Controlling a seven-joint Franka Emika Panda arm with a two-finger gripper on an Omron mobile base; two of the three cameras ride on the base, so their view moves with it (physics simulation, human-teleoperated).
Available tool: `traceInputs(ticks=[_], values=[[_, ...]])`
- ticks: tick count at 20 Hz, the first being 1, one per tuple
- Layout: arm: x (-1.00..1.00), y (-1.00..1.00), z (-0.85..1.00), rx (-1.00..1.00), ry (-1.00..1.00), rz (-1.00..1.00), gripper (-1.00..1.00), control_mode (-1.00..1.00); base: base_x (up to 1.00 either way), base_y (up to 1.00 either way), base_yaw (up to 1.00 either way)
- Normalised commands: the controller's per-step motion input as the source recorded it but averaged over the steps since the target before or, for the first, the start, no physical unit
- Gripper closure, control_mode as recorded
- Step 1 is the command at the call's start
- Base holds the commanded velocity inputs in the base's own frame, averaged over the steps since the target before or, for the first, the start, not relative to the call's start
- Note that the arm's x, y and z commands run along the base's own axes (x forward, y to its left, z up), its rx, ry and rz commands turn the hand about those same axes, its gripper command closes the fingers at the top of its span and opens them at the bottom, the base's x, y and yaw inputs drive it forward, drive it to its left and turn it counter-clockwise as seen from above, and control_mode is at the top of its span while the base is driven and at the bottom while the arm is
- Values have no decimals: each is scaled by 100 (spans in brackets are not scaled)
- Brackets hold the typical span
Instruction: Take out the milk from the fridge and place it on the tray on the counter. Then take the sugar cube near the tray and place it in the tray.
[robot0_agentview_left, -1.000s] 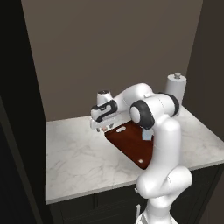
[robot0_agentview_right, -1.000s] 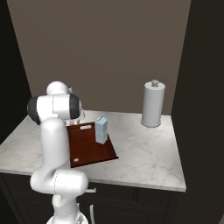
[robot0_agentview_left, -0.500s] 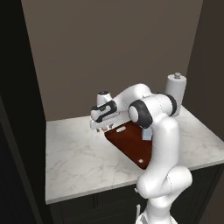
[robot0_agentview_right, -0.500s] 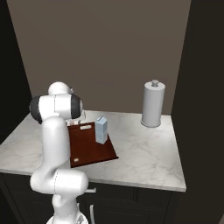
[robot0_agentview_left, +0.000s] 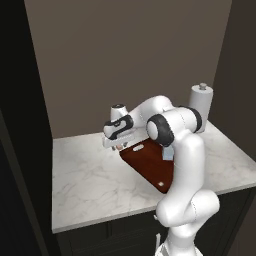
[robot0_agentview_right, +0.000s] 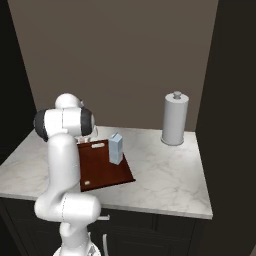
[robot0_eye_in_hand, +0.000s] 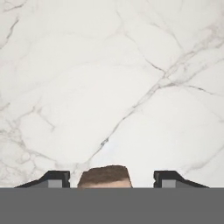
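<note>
Marble-patterned white counter (robot0_agentview_right: 165, 175) with grey veins, set over dark cabinets and backed by a plain grey-brown wall; dark tall panels close it in at both ends.

Tray (robot0_agentview_right: 102, 167): flat, dark red-brown, rectangular, lying at an angle on the counter's middle, one short end toward the back wall and the other toward the front edge. A slot handle shows at each short end.

Milk (robot0_agentview_right: 116, 148): small pale blue-grey carton with a gabled top, standing upright on the tray, at its right long edge and toward the back end.

Cylinder (robot0_agentview_right: 175, 119): tall, grey-white, with a knob on top, upright near the counter's back right corner, well apart from the tray.

Gripper (robot0_agentview_left: 118, 145): lowered to the counter just beside the tray's back left corner, pointing down at the marble. In the hand view the two dark fingertips (robot0_eye_in_hand: 56, 179) stand apart with clear marble showing between each tip and the item between them, so the jaws are not clamped.

Sugar cube (robot0_eye_in_hand: 105, 176): small block, its top brownish in the hand view, sitting on the bare marble midway between the fingertips, touching neither. It lies outside the tray, near the tray's back left corner.

Arm: white with dark joints, bent forward over the tray from the counter's front edge.
</note>
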Motion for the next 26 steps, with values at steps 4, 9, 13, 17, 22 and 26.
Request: traceInputs(ticks=[4, 9, 13, 17, 22, 26], values=[[0, 0, 0, 0, 0, 0, 100, -100, 0, 0, 0], [0, 2, 0, 0, 0, 0, 100, -100, 0, 0, 0], [-16, 19, 54, 0, -3, 0, 100, -100, 0, 0, 0], [-19, 1, 69, 0, 0, 0, 100, -100, 0, 0, 0], [-63, -32, 36, 0, -4, -4, 100, -100, 0, 0, 0], [-92, -40, 2, 0, -9, -14, 100, -100, 0, 0, 0]])
